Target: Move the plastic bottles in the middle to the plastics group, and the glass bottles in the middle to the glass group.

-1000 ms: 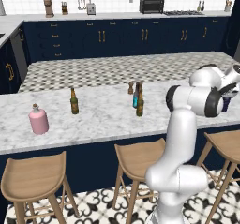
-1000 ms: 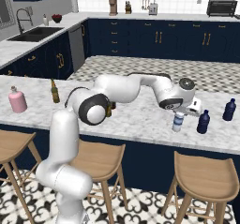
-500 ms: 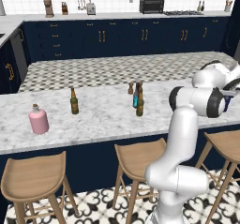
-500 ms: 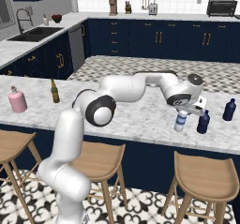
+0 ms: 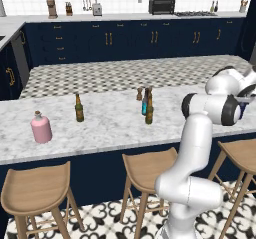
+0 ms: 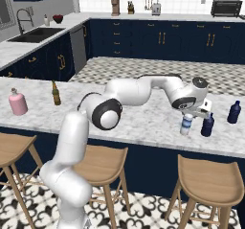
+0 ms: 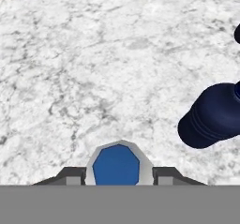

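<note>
My gripper (image 6: 193,112) is shut on the small plastic bottle (image 6: 186,124) with a blue cap, at the counter's right end. In the hand view the blue cap (image 7: 116,164) sits between my fingertips (image 7: 70,176). A dark navy bottle (image 6: 207,125) of the plastics group stands just right of it, also seen from above as the navy bottle (image 7: 211,115). In the middle stand a brown glass bottle (image 5: 149,108) and a teal bottle (image 5: 144,104). The glass group's brown bottle (image 5: 79,108) stands to the left.
A pink bottle (image 5: 41,128) stands at the counter's left end. A second navy bottle (image 6: 234,112) is farther right. A small brown shaker (image 5: 139,94) sits behind the middle bottles. Wooden stools (image 5: 145,170) line the counter's front.
My gripper has carried the plastic bottle a little to the right, closer to the navy bottle. The other bottles have not moved.
</note>
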